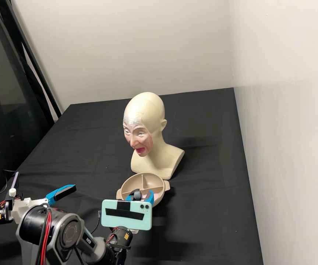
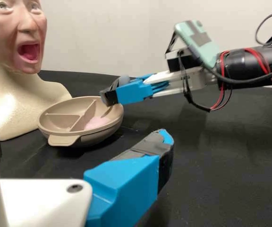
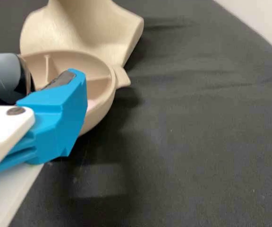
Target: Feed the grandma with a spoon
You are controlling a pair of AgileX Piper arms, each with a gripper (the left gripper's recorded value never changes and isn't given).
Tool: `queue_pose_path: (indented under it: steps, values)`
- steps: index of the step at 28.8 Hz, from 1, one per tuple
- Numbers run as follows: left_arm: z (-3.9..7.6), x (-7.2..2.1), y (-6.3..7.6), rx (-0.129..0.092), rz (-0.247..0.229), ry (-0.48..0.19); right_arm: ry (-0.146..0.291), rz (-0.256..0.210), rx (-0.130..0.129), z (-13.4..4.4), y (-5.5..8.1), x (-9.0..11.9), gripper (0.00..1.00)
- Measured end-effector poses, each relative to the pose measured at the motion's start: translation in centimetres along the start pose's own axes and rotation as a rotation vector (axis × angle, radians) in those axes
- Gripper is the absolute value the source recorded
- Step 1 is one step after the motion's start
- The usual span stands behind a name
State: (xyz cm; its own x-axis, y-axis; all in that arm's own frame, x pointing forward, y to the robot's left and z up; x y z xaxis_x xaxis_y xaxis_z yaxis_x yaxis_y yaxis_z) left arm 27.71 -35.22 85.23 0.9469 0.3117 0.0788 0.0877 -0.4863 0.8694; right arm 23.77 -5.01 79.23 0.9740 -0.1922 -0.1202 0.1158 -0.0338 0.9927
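One mint phone (image 1: 126, 214) near divided bowl (image 1: 149, 182)

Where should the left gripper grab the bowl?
Probably the flat tab on the rim of the bowl that points toward the left gripper: it juts out, thin enough to pinch. Come in low from that side; the right gripper, holding the spoon, hangs over the rim farther round.

One mannequin head (image 1: 146, 127), one divided bowl (image 1: 146, 182), one spoon (image 3: 4, 75), two phones (image 1: 127, 214), two end effectors (image 2: 74, 142) (image 1: 140, 195).
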Motion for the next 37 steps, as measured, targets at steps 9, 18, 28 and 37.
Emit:
queue_pose_path:
  steps: [9, 18, 28, 37]
  values:
    - [0.7, 0.02, -0.2, 0.004, -0.006, -0.023, 0.016, 0.024, -0.002, -0.5, 0.5, 1.4, 0.0]
    - [0.9, 0.08, -0.2, 0.004, -0.007, -0.029, 0.042, 0.012, -0.009, -1.5, 0.3, 2.2, 0.0]
    - [0.9, 0.16, -0.3, 0.0, -0.01, -0.027, 0.015, -0.039, -0.007, -1.4, -0.6, 2.9, 0.0]
    - [1.2, 0.38, -0.3, 0.0, -0.008, -0.034, 0.008, -0.059, -0.009, -1.4, -0.9, 2.8, 0.0]
